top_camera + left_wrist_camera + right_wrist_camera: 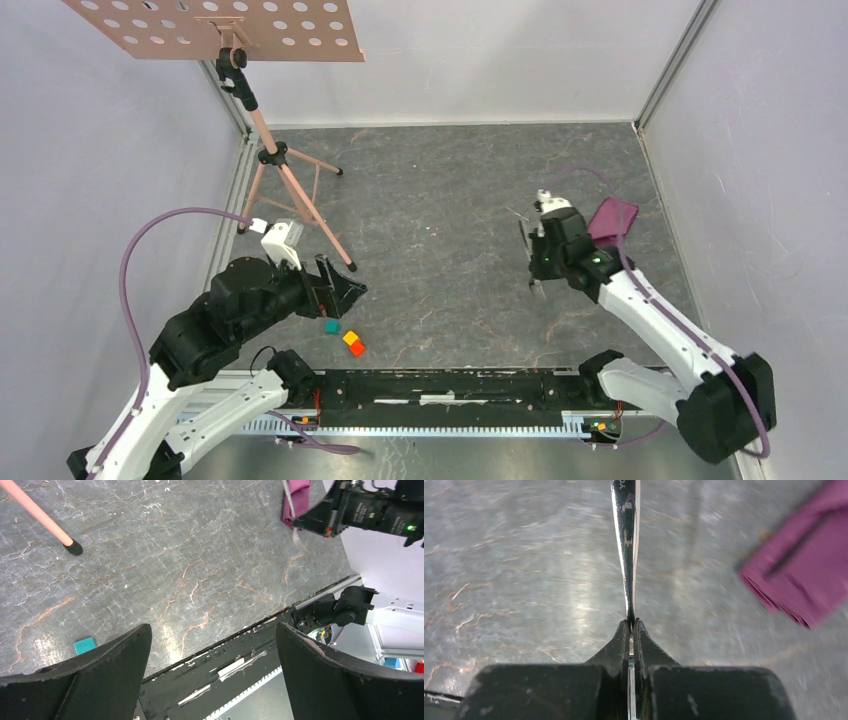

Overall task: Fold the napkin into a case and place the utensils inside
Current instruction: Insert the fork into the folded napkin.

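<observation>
- Right end effector point(630, 625): its wrist view shows the fingers pinched tight on a slim dark utensil point(626, 540), seen edge-on and running straight up out of frame. Knife or fork, cannot tell.
- The top view does not show that grip clearly — only thin bits sticking out beside the black fingers.
- Napkin point(612, 218): folded into a compact plum-purple packet, lying on the grey marbled worktop point(440, 200) at the right side, just beyond the right end effector.
- The right wrist view adds stacked layers at the napkin's near edge and a dark line across its top face. What the line is, cannot tell; the picture is blurred.
- Left end effector point(212, 630): fingers wide apart and gripping nothing, as its own wrist view shows. It hovers over the left near part of the worktop, well apart from the napkin.
- The left wrist view also catches the right end effector from the side, with the napkin behind it and a pale strip hanging below.
- Teal block point(84, 645) lies just beside the left finger. Only the top view shows the yellow block point(351, 338) and orange block point(357, 348), touching each other near it.
- Pink tripod stand point(283, 165) at the left rear — its perforated board point(215, 28) shows in the top view only.
</observation>
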`<action>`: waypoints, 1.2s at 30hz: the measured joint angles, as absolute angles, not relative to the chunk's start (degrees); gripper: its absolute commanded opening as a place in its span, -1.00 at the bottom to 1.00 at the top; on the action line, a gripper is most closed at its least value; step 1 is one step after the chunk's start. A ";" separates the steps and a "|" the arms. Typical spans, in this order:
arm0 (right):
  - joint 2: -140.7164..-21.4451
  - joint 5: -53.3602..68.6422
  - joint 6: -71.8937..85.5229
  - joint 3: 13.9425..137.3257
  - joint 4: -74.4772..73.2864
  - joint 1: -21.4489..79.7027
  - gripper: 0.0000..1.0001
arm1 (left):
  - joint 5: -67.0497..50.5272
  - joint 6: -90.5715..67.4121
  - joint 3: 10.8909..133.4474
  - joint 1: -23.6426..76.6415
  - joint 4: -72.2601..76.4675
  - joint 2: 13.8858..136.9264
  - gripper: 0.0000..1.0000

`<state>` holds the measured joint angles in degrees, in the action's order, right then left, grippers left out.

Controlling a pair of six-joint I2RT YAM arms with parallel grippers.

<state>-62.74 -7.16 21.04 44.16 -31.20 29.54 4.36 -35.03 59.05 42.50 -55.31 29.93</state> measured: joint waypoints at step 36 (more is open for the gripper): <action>-81.17 -3.44 12.97 49.36 -41.85 -11.55 -1.00 | 2.94 -29.76 58.63 42.50 -54.26 29.21 1.00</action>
<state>-81.17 -3.44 12.97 49.36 -41.85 -11.55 2.94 -29.76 58.63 42.50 -54.26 29.21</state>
